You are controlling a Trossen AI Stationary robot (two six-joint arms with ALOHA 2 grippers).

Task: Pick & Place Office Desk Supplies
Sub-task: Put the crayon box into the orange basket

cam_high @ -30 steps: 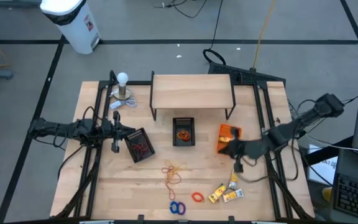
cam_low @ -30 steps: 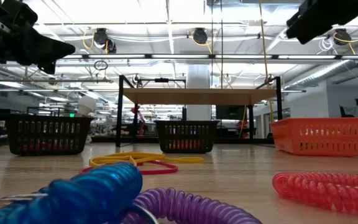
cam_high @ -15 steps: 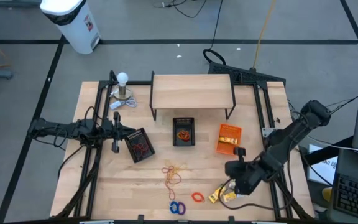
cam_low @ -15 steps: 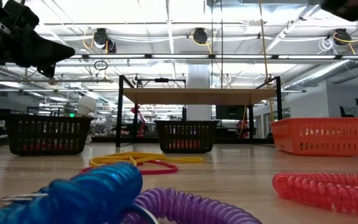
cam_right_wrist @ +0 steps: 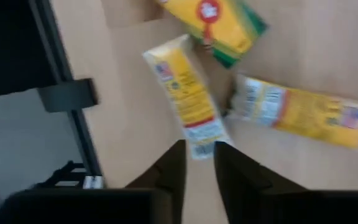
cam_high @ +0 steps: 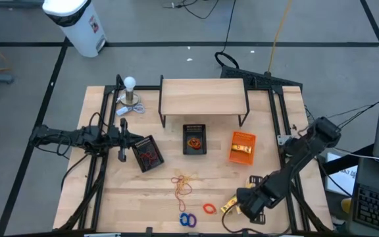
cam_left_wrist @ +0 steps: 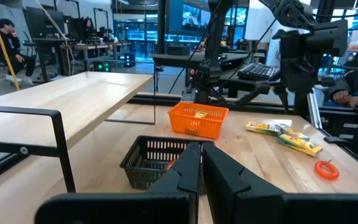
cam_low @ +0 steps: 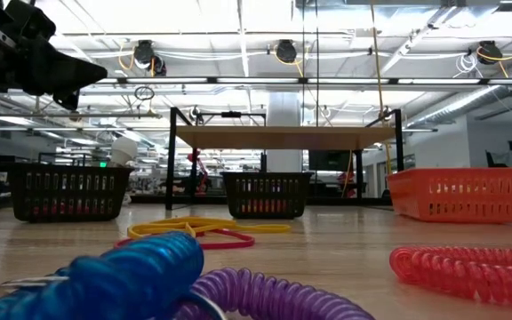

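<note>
Three yellow packets lie flat near the table's front right: one [cam_right_wrist: 188, 102] straight under my right gripper [cam_right_wrist: 199, 168], one [cam_right_wrist: 297, 112] beside it, a third [cam_right_wrist: 222, 25] farther off. My right gripper [cam_high: 243, 205] points steeply down over them, open, its fingers either side of the first packet's near end, above it. Tan and red rubber bands [cam_high: 183, 184], an orange ring [cam_high: 208, 209], a blue ring and a purple ring lie on the front middle. My left gripper [cam_left_wrist: 199, 165] waits shut at the table's left [cam_high: 122, 139].
Two black mesh bins [cam_high: 149, 153] [cam_high: 194, 139] and an orange bin [cam_high: 242, 146] stand mid-table in front of a wooden shelf [cam_high: 202, 97]. A white bulb on a metal base [cam_high: 130, 92] stands at the far left. The table's front edge lies close below the packets.
My right gripper has swung from beside the orange bin toward the table's near edge and come down, tipping from a flatter pose to point steeply down over the yellow packets. It has left the low view. The packets have not moved.
</note>
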